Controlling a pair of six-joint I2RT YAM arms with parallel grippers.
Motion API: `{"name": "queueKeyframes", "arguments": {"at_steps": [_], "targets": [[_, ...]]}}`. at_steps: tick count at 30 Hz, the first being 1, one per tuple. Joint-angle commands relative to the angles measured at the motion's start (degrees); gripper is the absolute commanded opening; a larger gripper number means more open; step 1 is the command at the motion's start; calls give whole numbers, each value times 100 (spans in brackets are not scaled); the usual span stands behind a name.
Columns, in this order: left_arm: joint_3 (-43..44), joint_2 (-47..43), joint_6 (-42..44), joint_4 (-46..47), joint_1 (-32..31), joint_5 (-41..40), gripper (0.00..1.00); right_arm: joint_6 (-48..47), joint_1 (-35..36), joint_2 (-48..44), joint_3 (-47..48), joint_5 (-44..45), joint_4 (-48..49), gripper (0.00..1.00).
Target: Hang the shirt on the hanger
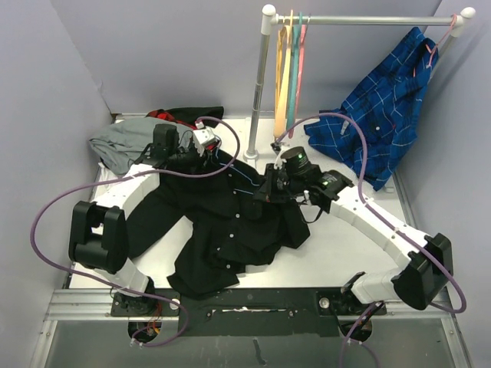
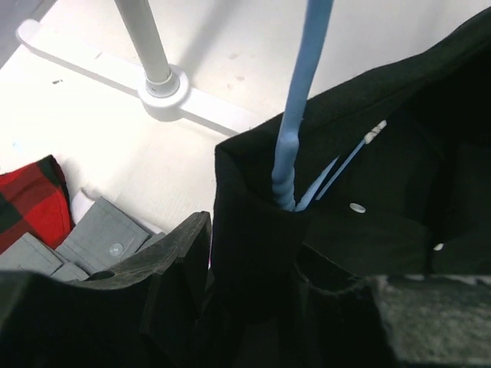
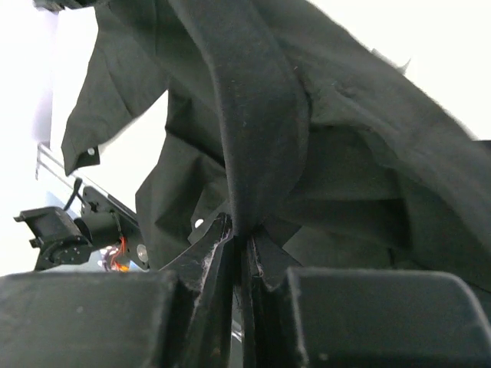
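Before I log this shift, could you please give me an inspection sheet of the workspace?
Surface: pale table.
Job's things: black shirt spread out; light-blue hanger stem rising from its collar.
Clutter: grey garment, red-checked garment, back left.
End effectors: right end effector shut on a shirt fold; left end effector at the collar, grip unclear.
Cables: purple cables loop beside both arms.
Surroundings: rack holding blue plaid shirt and spare hangers.

The shirt (image 1: 230,222) is matt black woven cloth with small glossy pale plastic buttons (image 2: 357,207). The hanger (image 2: 295,130) looks like smooth light-blue coated wire. The rack pole (image 2: 146,38) is smooth, faintly shiny grey metal on a white plastic foot (image 2: 165,88); the table (image 1: 345,245) is pale, smooth and scuffed
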Motion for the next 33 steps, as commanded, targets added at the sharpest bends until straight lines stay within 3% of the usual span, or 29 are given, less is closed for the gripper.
{"name": "queueKeyframes", "arguments": {"at_steps": [1, 7, 11, 13, 15, 17, 18, 20, 24, 27, 30, 33], "targets": [[208, -619, -857, 415, 10, 585, 0, 211, 239, 49, -422, -26, 1085, 0], [192, -778, -1594, 70, 102, 2721, 0, -161, 364, -240, -597, 456, 1836, 0], [-135, -806, -2113, 631, 191, 3326, 0, -401, 384, -374, -308, 583, 1776, 1], [-319, -752, -2681, 1370, 224, 3623, 0, -528, 405, -407, -208, 555, 1752, 7], [-517, -727, -3191, 2057, 220, 3688, 0, -705, 429, -432, -73, 354, 1661, 34], [-618, -703, -3382, 2400, 216, 3601, 0, -864, 468, -476, 120, 151, 1349, 50], [-594, -661, -3345, 2397, 216, 3541, 0, -936, 535, -575, 174, 137, 1171, 62], [-464, -551, -3205, 2241, 219, 3450, 0, -1090, 702, -829, 164, 173, 916, 99], [-307, -387, -3059, 2185, 206, 3343, 0, -1581, 1001, -1679, -68, 413, 434, 98], [-245, -349, -2915, 2114, 205, 3320, 0, -2240, 1080, -2538, -390, 1138, 172, 98], [-206, -363, -2561, 1783, 187, 3305, 0, -3682, 1085, -3403, -953, 1448, 392, 98], [-166, -433, -2143, 1365, 176, 3297, 0, -4587, 1060, -3668, -1233, 1814, 581, 98]]}}
